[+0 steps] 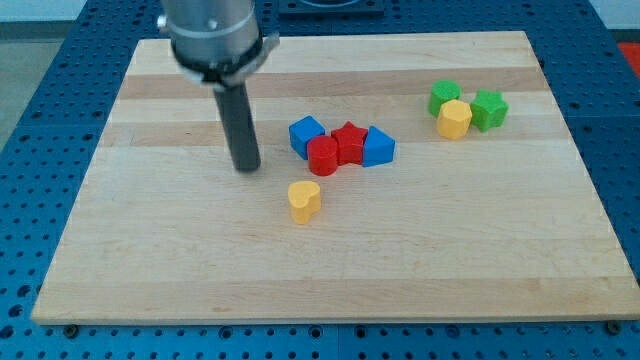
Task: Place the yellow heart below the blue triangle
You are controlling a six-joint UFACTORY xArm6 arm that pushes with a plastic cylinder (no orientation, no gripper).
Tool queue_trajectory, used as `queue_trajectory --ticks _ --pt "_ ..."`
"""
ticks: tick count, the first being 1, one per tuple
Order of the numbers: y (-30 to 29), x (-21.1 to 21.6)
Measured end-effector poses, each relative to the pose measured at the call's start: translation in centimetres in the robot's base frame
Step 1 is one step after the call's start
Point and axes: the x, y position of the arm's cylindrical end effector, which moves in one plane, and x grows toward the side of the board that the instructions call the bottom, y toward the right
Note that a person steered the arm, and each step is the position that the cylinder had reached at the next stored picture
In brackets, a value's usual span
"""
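Yellow heart (304, 200) at frame centre, alone — down-left of blue triangle (378, 148), clear of red blocks (335, 149). Tip (246, 167), a bare rod with nothing to open or close, up-left of heart. Best approached from heart's left — then nudged gently rightward under triangle.

Eight blocks lie on one wooden board (200, 260); two are blue, a cube (306, 135) and a triangle (378, 148); two are red, a cylinder (322, 156) and a star (348, 142); two are green, one (444, 97) at the view's left of the other (489, 109), their shapes unclear; two are yellow, a heart (304, 200) and a hexagon (454, 119); one rod, one tip (246, 167).
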Motion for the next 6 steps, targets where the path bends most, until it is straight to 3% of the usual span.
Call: queue_trajectory --ticks 1,3,6 --pt "0.3 2.1" --pt "7.2 4.1" --pt "10.9 2.1"
